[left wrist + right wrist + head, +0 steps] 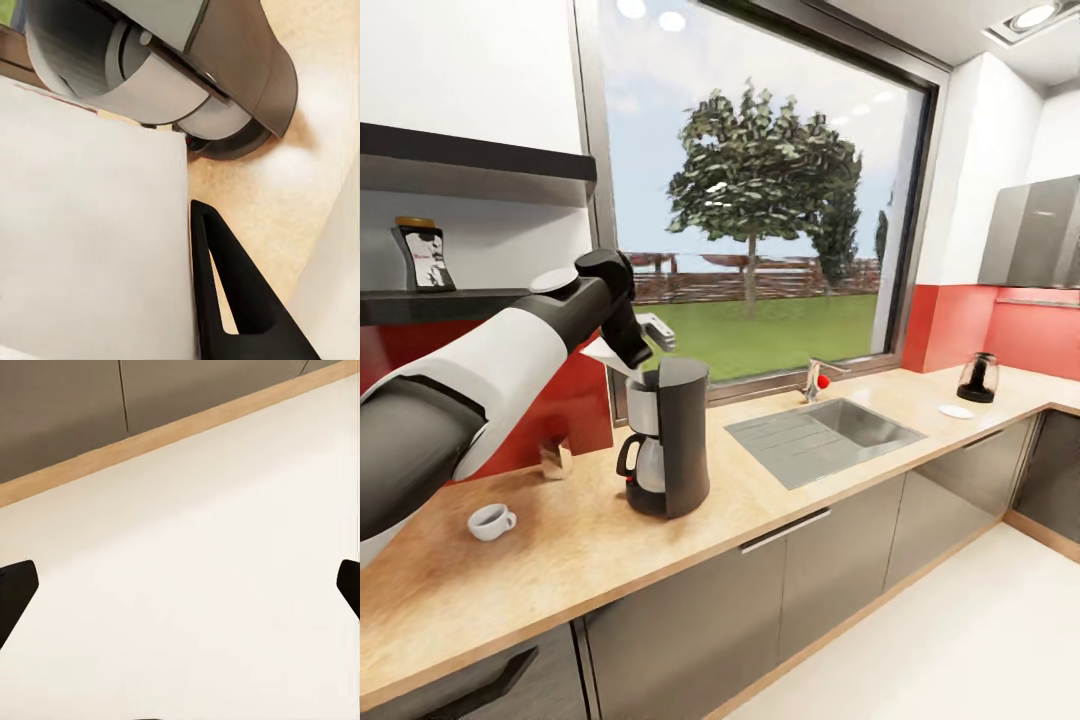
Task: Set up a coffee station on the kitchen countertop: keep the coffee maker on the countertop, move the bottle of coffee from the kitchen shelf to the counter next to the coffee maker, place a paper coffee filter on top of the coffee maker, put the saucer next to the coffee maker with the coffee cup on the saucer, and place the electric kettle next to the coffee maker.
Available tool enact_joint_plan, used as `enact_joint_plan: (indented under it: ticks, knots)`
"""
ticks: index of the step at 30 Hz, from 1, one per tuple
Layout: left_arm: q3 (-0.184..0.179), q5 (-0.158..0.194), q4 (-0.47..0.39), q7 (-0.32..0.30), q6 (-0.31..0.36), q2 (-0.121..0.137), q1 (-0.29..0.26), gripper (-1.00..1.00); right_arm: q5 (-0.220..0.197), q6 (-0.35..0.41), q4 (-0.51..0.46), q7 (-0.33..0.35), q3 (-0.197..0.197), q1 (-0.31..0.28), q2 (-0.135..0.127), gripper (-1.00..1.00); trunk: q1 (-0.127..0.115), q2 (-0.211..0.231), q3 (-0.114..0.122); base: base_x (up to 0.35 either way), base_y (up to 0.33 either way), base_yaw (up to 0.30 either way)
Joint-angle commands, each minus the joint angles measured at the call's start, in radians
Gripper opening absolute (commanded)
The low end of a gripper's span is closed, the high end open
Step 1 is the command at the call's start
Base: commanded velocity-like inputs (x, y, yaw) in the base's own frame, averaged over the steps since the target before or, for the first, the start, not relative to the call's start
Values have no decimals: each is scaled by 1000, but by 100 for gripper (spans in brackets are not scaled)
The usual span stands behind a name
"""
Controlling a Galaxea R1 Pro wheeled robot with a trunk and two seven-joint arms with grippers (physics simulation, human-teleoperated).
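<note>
- Bottle of coffee (424, 254) stands upright on the kitchen shelf (430, 303) at the far left, against the white wall.
- Coffee cup (490, 521) sits on the kitchen countertop (590, 540), left of the coffee maker and apart from it; a small clear glass (556, 458) stands behind it near the red wall.
- Left arm reaches across from the left, and the left gripper (632, 358) hangs just above the coffee maker (668, 436), clamped on the paper coffee filter (606, 353). In the left wrist view the white filter (90, 240) lies against one black finger (236, 300), with the machine's top (195, 67) beyond it.
- Steel sink (825, 436) is set into the worktop to the right of the coffee maker, below the window.
- Saucer (956, 411) lies flat on the counter far to the right, just in front of the electric kettle (978, 378), which stands upright near the red wall.
- Right gripper (180, 585) points at pale floor beside the cabinet base, its jaws wide apart and holding nothing.
</note>
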Motion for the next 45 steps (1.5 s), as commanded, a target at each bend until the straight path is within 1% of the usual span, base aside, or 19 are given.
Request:
enact_joint_plan:
  ticks: [1, 5, 10, 17, 23, 27, 29, 34, 38, 39, 40, 43, 45]
  knots:
    - [-1, -15, -1, -10, 4, 1, -1, -100, 1, -3, 1, 0, -1, 0, -2, 100, 0, -1, -1, -4, 1, -2]
    - [-1, -19, -1, -11, 4, 3, -5, -100, 1, -3, 1, 0, -1, 0, -4, 100, 0, -1, -1, -2, 48, -1]
    - [-1, -20, -1, -11, 4, 2, -6, -100, 1, -3, 0, 0, -1, 0, -4, 100, 0, -1, 0, 0, 260, -23]
    - [-1, -20, -1, -11, 4, -3, -6, -100, 1, -3, 1, 0, -1, 0, -4, 100, 0, -1, 7, -12, 300, -215]
    - [-1, -20, -1, -10, 4, -1, -6, -100, 1, -3, 0, 0, -1, 0, -4, 100, 0, -1, 11, -203, 235, -142]
    - [-2, -21, -1, -10, 4, -1, -3, -100, 1, -4, 1, 0, 0, 0, -5, 100, 0, -1, 11, -63, 59, -14]
    - [-3, -21, -1, -10, 3, 0, -1, -100, 1, -5, 1, 0, 1, 0, -11, 100, 0, -1, 11, -14, 13, -3]
    - [-4, -20, -1, -3, 0, 2, 4, -100, 1, -4, 1, 0, 0, 0, -16, 100, 0, -1, 11, -4, 4, -1]
    - [3, -19, -11, -3, -75, -3, 5, -100, 1, -3, 1, 0, -1, 0, -16, 100, 0, -1, 11, 0, 0, 0]
    - [5, -19, -29, -3, -117, -4, 5, -100, 1, -3, 1, 0, -1, 0, -16, 100, 0, -1, 11, 0, 0, 0]
    - [8, -19, -41, -4, -139, -3, 5, -100, 1, -3, 1, 0, -1, 0, -17, 100, 0, -1, 11, 0, 0, 0]
    - [11, -14, -68, -6, -177, -2, 5, -100, 1, -3, 1, -1, -1, 0, -18, 100, 0, -1, 11, 0, 0, 0]
    - [10, -10, -73, -8, -187, -2, 5, -100, 1, -3, 2, 0, -1, 0, -18, 100, 0, -1, 11, 0, 0, 0]
